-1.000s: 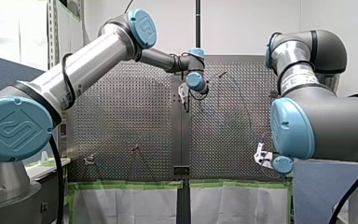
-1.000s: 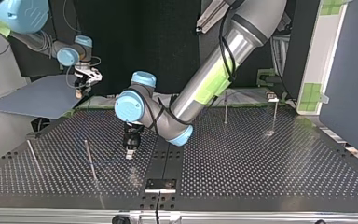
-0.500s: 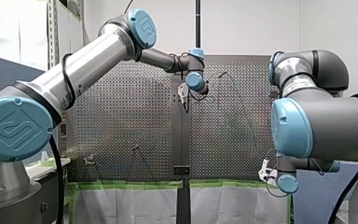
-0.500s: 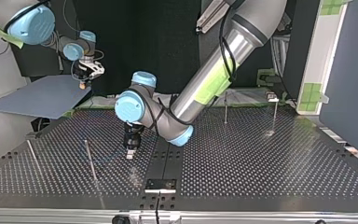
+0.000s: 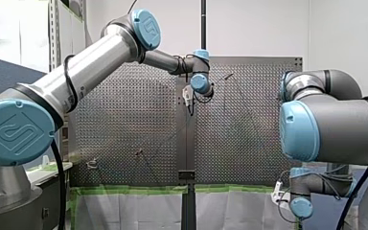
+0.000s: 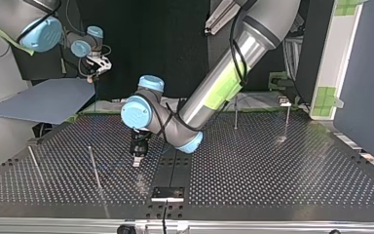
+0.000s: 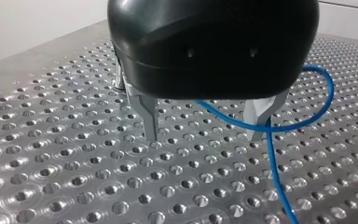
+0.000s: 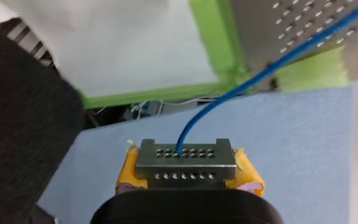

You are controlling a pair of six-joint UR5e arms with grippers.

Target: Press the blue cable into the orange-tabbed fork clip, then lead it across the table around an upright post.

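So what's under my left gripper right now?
Under the open left gripper lie the perforated table and the blue cable, which crosses between its fingers. Its black body hides the table right behind it.

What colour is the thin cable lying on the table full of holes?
Blue. The cable shows best in the left wrist view, curving past my left pincer.

Green tape [image 8: 212, 42] edges white sheeting [image 8: 121, 42] near a blue-grey board [image 8: 298, 140].

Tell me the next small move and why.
Probably shut my left gripper on the cable: its fingers stand open, tips at the table, the cable crossing between them, while my right gripper holds the cable's end off the table.
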